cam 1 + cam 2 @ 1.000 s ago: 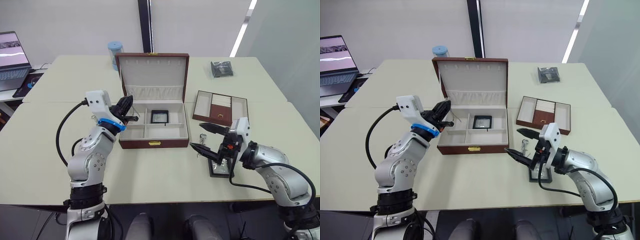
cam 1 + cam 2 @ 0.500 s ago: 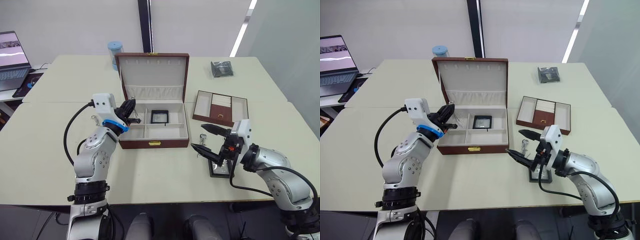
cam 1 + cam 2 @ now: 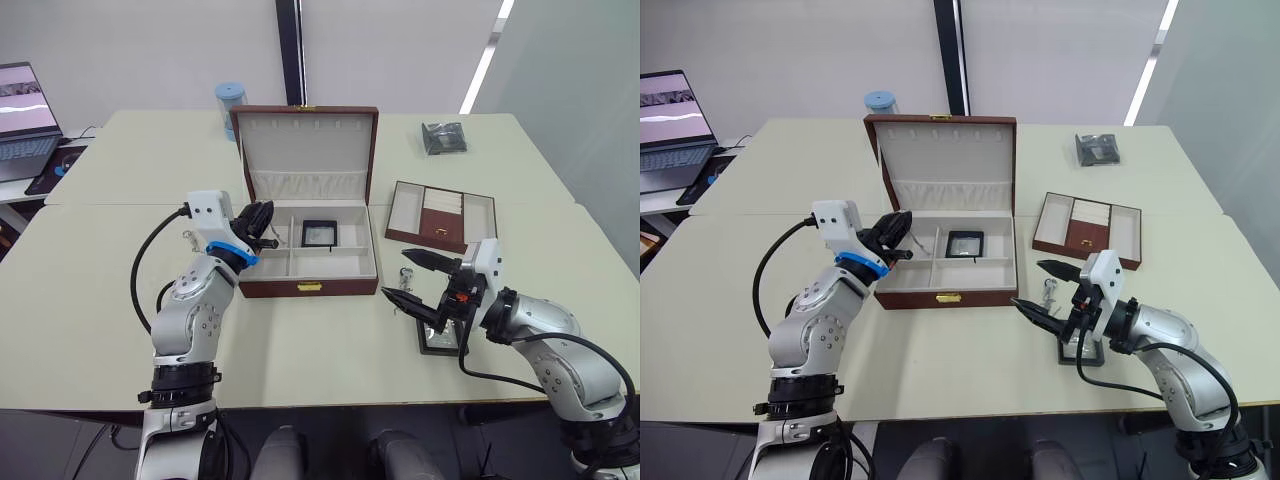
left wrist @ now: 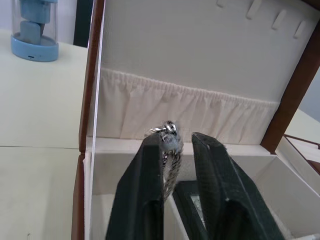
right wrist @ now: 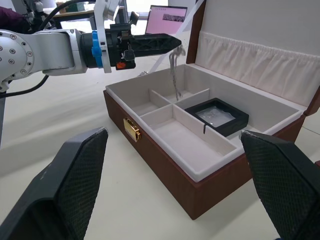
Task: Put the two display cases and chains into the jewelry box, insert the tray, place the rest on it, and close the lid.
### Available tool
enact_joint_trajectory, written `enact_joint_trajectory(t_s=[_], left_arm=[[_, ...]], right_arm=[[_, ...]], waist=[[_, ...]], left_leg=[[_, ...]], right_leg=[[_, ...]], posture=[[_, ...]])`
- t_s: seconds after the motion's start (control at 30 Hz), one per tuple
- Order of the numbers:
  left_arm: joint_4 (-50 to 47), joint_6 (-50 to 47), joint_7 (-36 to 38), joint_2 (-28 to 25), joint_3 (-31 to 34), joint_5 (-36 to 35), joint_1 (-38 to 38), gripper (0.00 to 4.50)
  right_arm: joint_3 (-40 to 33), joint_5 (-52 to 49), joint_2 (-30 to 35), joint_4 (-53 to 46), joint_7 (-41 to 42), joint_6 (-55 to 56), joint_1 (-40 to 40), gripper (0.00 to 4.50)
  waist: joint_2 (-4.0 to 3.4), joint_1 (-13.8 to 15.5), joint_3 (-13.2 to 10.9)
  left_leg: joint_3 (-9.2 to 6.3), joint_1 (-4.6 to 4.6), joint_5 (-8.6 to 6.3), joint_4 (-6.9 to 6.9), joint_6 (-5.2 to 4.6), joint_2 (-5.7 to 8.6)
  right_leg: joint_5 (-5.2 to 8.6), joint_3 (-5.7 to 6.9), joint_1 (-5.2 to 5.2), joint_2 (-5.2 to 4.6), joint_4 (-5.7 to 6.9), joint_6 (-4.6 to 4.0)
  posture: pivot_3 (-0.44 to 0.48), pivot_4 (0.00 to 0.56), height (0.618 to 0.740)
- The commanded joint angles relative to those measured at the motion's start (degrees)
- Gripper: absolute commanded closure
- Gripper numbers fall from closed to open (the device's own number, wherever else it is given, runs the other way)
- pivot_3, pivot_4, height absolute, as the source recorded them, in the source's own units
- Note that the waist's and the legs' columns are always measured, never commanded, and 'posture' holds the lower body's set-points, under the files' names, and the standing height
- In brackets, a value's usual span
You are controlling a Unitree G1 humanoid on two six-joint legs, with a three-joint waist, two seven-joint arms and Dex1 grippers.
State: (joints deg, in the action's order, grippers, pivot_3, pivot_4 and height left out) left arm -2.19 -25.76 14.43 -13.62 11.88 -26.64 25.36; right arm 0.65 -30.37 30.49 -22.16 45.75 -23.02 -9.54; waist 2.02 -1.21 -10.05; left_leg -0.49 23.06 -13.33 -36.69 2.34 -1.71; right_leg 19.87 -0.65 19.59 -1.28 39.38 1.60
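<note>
The left gripper (image 4: 172, 150), clamped on a silver chain (image 5: 174, 70), hangs it over the rear left compartment of the open jewelry box (image 3: 309, 288), lid (image 3: 308, 150) upright. One display case (image 3: 319, 232) lies in the box's rear right section. The right gripper (image 3: 412, 274), fingers spread wide, hovers over the second display case (image 3: 437, 343) near the table's (image 3: 100, 300) front edge; the tray (image 3: 440, 214) sits just right of the box.

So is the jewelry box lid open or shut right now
Open. The lid stands upright behind the jewelry box, its cream lining and gathered pocket facing forward, the compartments exposed.
</note>
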Motion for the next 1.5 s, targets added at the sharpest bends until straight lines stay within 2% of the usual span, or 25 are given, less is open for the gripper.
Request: enact_joint_trajectory(t_s=[0.03,0.27,0.37,0.53,0.73,0.87,1.0,1.3,1.5], left_arm=[[-1.24,1.09,0.32,0.21,-0.1,0.34,-0.03,2.05],[-2.45,-0.05,1.95,-0.27,0.01,-0.99,-0.58,0.04],[-4.1,-1.15,4.22,-1.79,0.99,-2.9,-1.22,0.04],[-6.45,-5.3,9.92,-7.49,1.98,-6.48,-2.74,0.04],[-9.09,-12.68,24.02,-23.47,5.18,-11.76,-7.93,0.04],[-8.35,-12.09,30.17,-32.75,7.39,-9.73,-13.82,0.04],[-5.47,-8.29,33.61,-39.21,9.51,-4.71,-20.49,0.04],[1.73,-2.14,35.1,-43.31,16.87,1.4,-27.92,0.04],[7.58,1.31,35.99,-44.04,18.74,4.57,-30.57,0.04]], right_arm=[[-1.06,-1.16,0.02,-2.82,-0.38,-0.2,-0.41,0.0],[-1.1,-1.34,0.08,-2.83,-0.7,-0.62,-0.63,0.0],[-1.67,-1.54,0.38,-2.47,-0.76,-0.83,-0.89,0.0],[-3.6,-1.93,1.81,-1.25,0.04,-1.03,-1.13,0.0],[-8.14,-1.62,7.5,2.58,4.32,-0.13,-0.66,0.0],[-10.25,0.73,10.56,6.42,6.42,2.1,-0.1,0.0],[-13.03,1.92,12.98,10.77,7.84,4.21,0.18,0.0],[-17.71,3.61,17.15,19.37,10.59,7.92,1.81,0.0],[-18.15,5.34,18.37,22.97,11.62,9.6,2.66,0.0]], waist=[[0.0,0.0,0.0],[0.0,0.0,0.0],[0.0,-0.05,0.0],[-0.03,-0.16,-0.02],[-0.09,-0.36,-0.12],[-0.16,-0.37,-0.17],[-0.19,-0.34,-0.18],[-0.25,-0.34,-0.22],[-0.26,-0.36,-0.23]], left_leg=[[0.0,0.0,0.0,0.0,0.0,0.0],[0.0,0.0,0.0,0.0,0.0,0.0],[0.01,-0.01,0.0,0.01,0.0,0.0],[0.0,-0.01,0.0,0.03,0.0,-0.02],[0.05,-0.04,0.0,0.1,0.0,-0.02],[0.11,-0.11,0.01,0.36,0.0,-0.05],[0.19,-0.1,0.0,0.58,0.0,-0.05],[0.41,-0.06,-0.01,0.66,-0.02,-0.07],[0.45,-0.07,-0.01,0.68,-0.02,-0.09]], right_leg=[[0.0,0.0,0.0,0.0,0.0,0.0],[0.0,0.0,0.0,0.0,0.0,0.0],[0.0,-0.01,0.0,0.0,0.0,0.0],[0.0,0.0,0.02,0.0,0.01,0.0],[0.0,-0.05,0.03,0.0,-0.04,0.0],[0.0,-0.08,0.04,-0.01,-0.18,-0.01],[0.0,-0.11,0.08,-0.06,-0.37,-0.01],[0.0,-0.25,0.24,-0.12,-0.38,-0.03],[-0.01,-0.26,0.29,-0.13,-0.34,-0.05]], posture=[[0.0,0.15,0.74],[0.0,0.15,0.74],[0.0,0.15,0.74],[0.0,0.15,0.74],[0.0,0.15,0.74],[0.0,0.15,0.74],[0.0,0.15,0.74],[0.0,0.15,0.74],[0.0,0.15,0.74]])
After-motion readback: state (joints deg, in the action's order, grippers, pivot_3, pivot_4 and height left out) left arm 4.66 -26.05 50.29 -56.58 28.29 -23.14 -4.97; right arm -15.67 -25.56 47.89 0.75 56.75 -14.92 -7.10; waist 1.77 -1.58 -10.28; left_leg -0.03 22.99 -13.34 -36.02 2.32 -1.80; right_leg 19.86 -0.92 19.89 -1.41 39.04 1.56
